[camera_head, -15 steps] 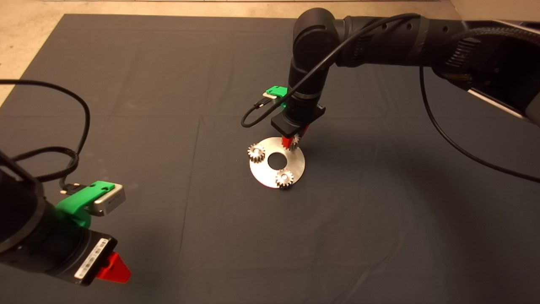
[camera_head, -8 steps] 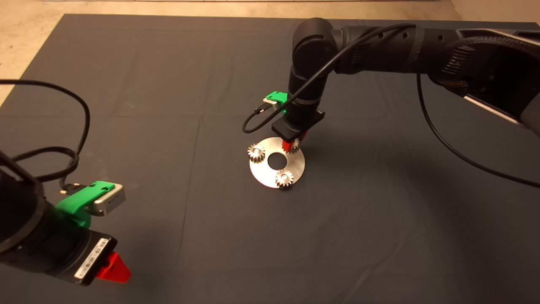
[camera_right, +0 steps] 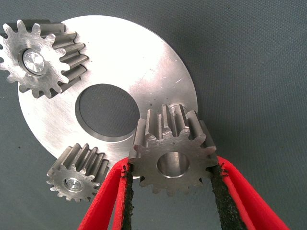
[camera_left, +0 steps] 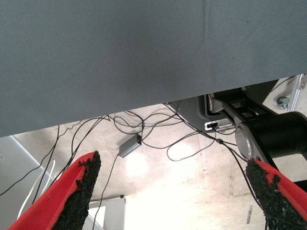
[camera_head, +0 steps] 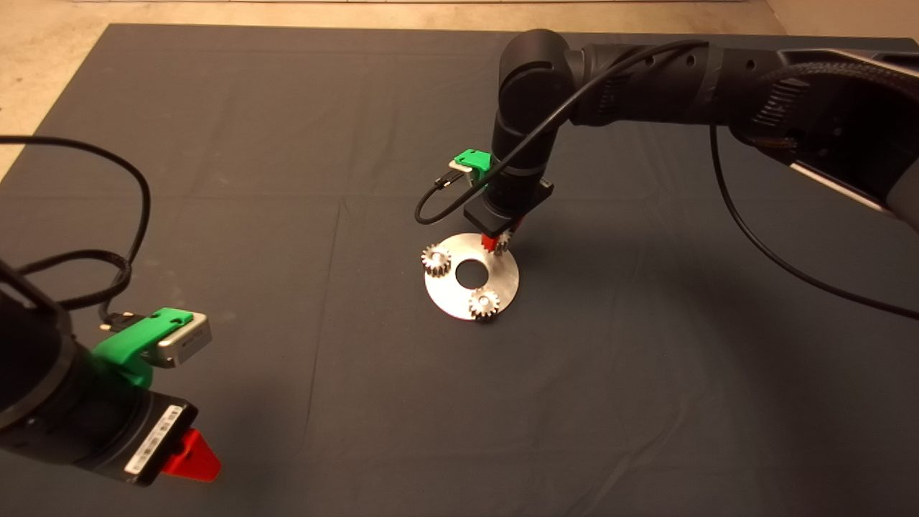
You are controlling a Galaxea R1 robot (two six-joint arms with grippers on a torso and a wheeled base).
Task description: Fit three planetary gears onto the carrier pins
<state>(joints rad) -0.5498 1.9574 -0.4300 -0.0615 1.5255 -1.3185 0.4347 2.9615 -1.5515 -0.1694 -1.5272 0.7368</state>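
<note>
A shiny round disc (camera_head: pixel 502 276) (camera_right: pixel 148 72) with a large centre hole lies on the mat. Two grey gears (camera_head: pixel 436 260) (camera_head: pixel 484 303) sit on its pins; in the right wrist view both gears (camera_right: pixel 41 60) (camera_right: pixel 76 172) show silver pin tops in their holes. My right gripper (camera_head: pixel 497 244) (camera_right: pixel 170 191) is shut on the third gear (camera_right: pixel 171 148), held just above the disc's far edge. Its centre hole is empty and the third pin is hidden under it. My left gripper (camera_head: pixel 188 457) (camera_left: pixel 172 191) is open and parked at the mat's lower left.
The dark mat (camera_head: pixel 287 143) covers the table, with bare floor (camera_head: pixel 43 43) beyond its far left edge. The left wrist view looks past the mat's edge at cables (camera_left: pixel 158 129) and a robot base (camera_left: pixel 268 139) on the floor.
My right gripper with the gear dipped toward the disc, then shifted slightly up and back. The left arm stays parked.
</note>
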